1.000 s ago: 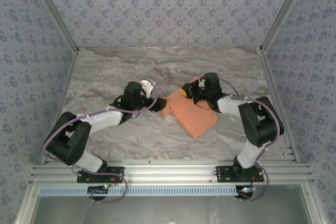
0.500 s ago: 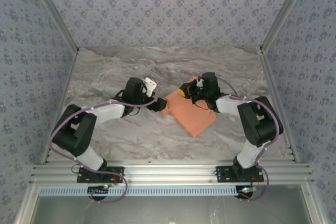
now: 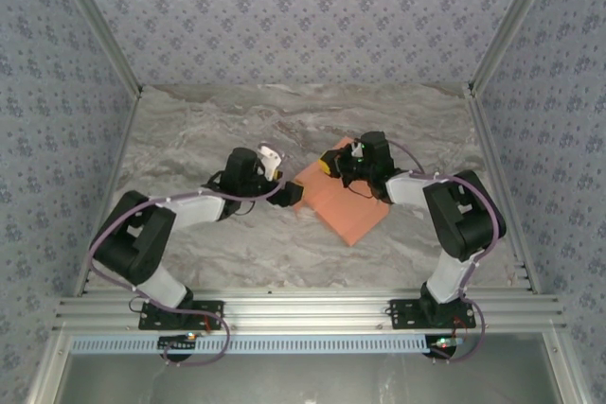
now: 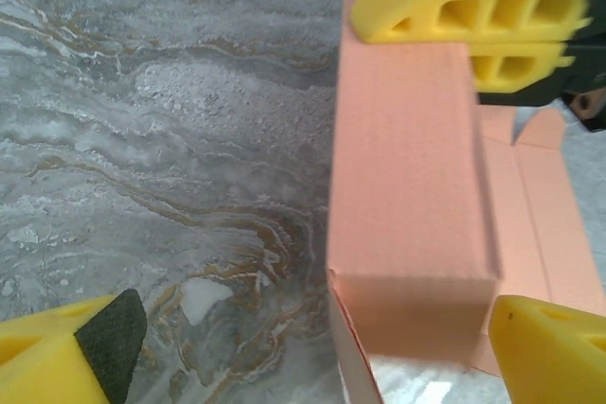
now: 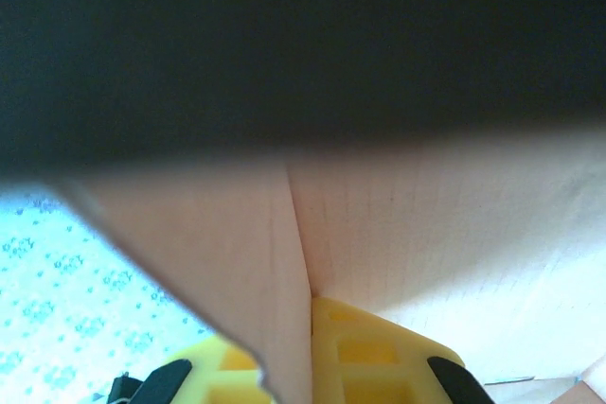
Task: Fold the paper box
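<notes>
**Paper box** (image 3: 346,201): salmon-orange cardboard, partly folded. A raised rectangular section stands up, with flat flaps spread beside it. It lies on the marbled grey worktop (image 3: 189,139).

**Left gripper** (image 3: 284,179): at the box's left corner. Jaws spread wide, one yellow fingertip (image 4: 66,352) on either side of the box's near end, neither touching it.

**Right gripper** (image 3: 331,160): at the box's far end. Jaws pressed together, cardboard against the fingertips (image 5: 379,357). Cannot tell whether a flap is pinched between them.
</notes>
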`<control>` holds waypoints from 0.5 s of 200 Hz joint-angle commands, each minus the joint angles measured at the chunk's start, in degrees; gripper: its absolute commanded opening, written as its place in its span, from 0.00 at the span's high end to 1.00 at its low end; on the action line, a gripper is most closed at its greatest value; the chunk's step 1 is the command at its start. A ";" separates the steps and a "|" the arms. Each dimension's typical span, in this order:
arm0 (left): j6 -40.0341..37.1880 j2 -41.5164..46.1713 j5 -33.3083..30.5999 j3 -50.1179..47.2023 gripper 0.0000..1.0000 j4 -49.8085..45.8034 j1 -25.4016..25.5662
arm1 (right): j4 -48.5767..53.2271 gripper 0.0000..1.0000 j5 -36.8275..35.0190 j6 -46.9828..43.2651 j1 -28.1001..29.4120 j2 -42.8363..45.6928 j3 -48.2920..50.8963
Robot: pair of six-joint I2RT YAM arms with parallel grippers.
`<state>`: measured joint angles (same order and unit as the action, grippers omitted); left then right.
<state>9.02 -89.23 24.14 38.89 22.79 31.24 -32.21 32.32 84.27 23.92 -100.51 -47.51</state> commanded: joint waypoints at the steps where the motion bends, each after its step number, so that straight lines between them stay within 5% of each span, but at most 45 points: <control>1: 1.68 4.45 3.24 -4.15 0.04 6.04 0.84 | -4.27 1.00 0.19 1.56 0.11 -1.18 0.61; 100: 4.03 13.37 2.35 -17.24 0.03 18.82 0.98 | -12.53 1.00 5.29 -2.51 -2.53 -3.49 3.26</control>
<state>12.34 -79.31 26.57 24.08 35.92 32.01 -40.62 35.35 83.29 21.82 -101.84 -45.89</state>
